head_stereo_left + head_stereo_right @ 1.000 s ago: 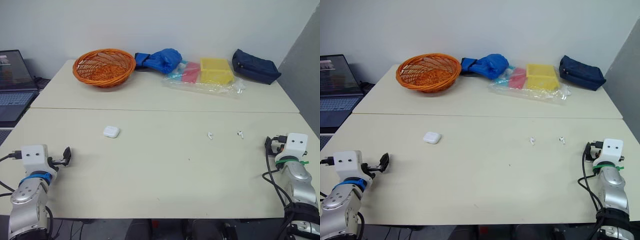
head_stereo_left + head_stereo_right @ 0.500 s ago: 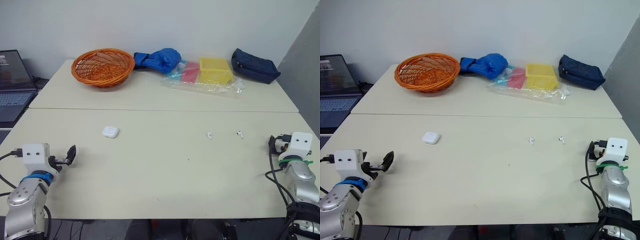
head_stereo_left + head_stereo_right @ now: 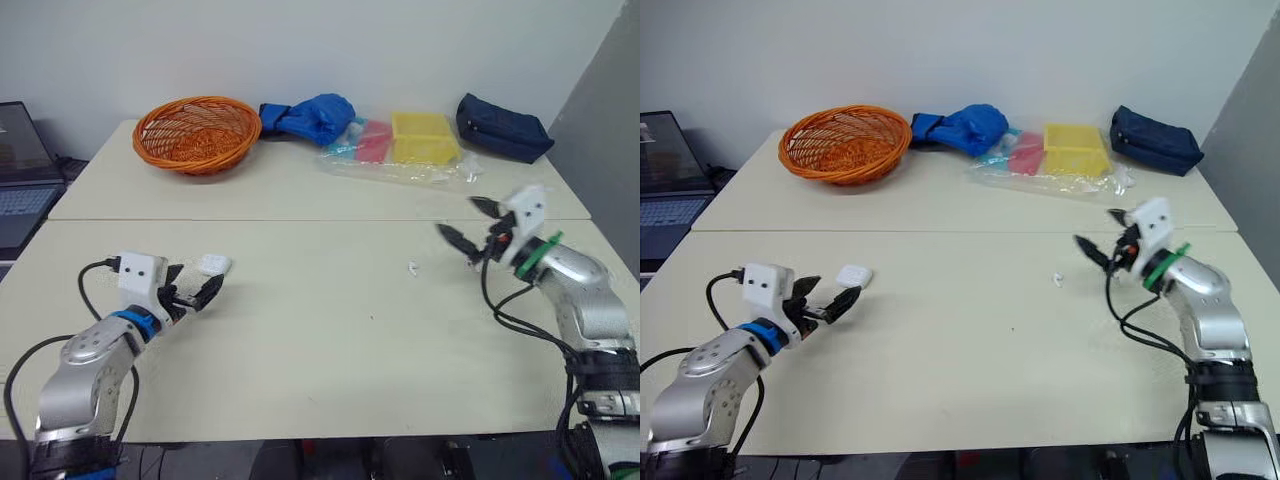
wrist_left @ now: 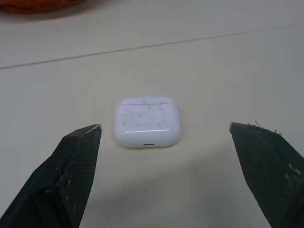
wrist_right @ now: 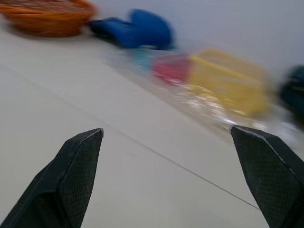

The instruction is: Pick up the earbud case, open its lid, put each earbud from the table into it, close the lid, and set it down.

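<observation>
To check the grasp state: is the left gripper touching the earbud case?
Apart. The left wrist view shows bare table between the earbud case and both open jaws of the left gripper.

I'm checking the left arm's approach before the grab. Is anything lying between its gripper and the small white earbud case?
Nothing visible does. The left gripper, fingers open, faces the small white rounded earbud case across bare beige table.

No text, label or number can be read
The earbud case [image 4: 147, 122] carries only faint scuff marks on its lid, with no lettering or logo to make out; the laptop [image 3: 662, 150] screen off to the left is too small to read
</observation>
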`<move>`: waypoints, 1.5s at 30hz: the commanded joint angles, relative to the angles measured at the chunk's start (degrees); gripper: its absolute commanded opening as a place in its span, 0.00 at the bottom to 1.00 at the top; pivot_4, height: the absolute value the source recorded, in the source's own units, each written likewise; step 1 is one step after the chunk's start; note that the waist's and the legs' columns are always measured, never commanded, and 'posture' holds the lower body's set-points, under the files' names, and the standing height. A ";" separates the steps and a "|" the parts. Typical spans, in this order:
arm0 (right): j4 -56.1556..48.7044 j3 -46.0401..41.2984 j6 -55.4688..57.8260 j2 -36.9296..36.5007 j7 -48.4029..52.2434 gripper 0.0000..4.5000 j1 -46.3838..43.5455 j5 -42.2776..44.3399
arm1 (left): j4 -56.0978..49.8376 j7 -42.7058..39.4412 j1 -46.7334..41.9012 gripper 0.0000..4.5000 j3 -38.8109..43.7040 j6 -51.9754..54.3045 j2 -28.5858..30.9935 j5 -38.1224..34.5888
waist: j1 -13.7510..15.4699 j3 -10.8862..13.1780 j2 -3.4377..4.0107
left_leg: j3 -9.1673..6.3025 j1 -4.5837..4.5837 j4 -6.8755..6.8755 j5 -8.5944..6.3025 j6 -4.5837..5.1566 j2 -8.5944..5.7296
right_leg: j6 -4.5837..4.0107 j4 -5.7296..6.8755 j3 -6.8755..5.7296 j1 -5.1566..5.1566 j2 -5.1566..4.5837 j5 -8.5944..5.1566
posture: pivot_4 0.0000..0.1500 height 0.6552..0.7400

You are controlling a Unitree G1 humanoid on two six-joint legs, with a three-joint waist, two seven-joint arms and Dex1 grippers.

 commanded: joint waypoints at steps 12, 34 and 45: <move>-15.40 10.60 16.36 -1.05 18.53 0.99 -8.44 9.74 | 11.61 -2.32 -6.65 1.00 -2.82 -3.26 -0.23 3.75 | 0.14 0.01 0.00 | -0.06 -0.11 0.00 -0.09 -0.12 0.06 | -0.02 0.00 -0.07 -0.10 -0.24 0.00 | 1.00 1.00; -12.88 9.48 16.06 -1.69 18.61 1.00 -9.61 7.94 | 19.80 -3.66 -11.52 0.61 -5.01 -11.74 -3.72 7.82 | 0.28 0.00 0.00 | 0.00 -0.08 0.07 -0.08 -0.12 0.03 | -0.02 0.03 -0.20 -0.06 -0.24 0.01 | 1.00 1.00; -6.92 10.70 24.21 1.04 15.63 1.00 -17.32 8.11 | 20.63 -4.54 -24.84 0.61 -15.16 -54.41 8.30 28.58 | 0.42 0.15 -0.23 | -0.10 -0.17 0.07 -0.08 -0.13 0.03 | -0.37 0.02 -0.20 -0.13 -0.17 0.21 | 1.00 1.00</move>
